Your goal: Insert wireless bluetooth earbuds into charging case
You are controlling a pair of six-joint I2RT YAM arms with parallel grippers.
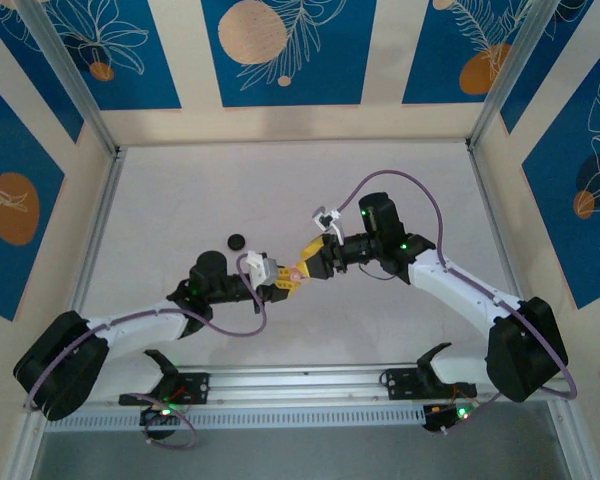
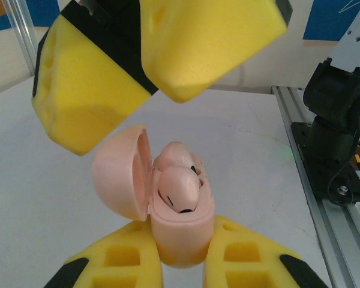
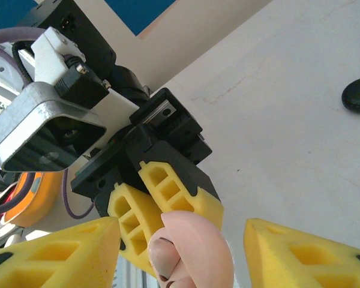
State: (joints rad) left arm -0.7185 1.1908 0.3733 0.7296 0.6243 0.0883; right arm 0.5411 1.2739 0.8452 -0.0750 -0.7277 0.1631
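White table [image 1: 280,180] walled by blue floral panels [image 1: 330,60]

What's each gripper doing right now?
Left gripper: shut on the pink case, lid open.
Right gripper: open, holding nothing, jaws either side of that case.

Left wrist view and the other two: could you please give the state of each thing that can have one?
pink case: lid open, gripped by its base.
pink earbuds: both seated in the pink case.
left gripper: shut on the pink case.
right gripper: open, fingers apart, holding nothing.
black case: lying on the table, apparently closed.
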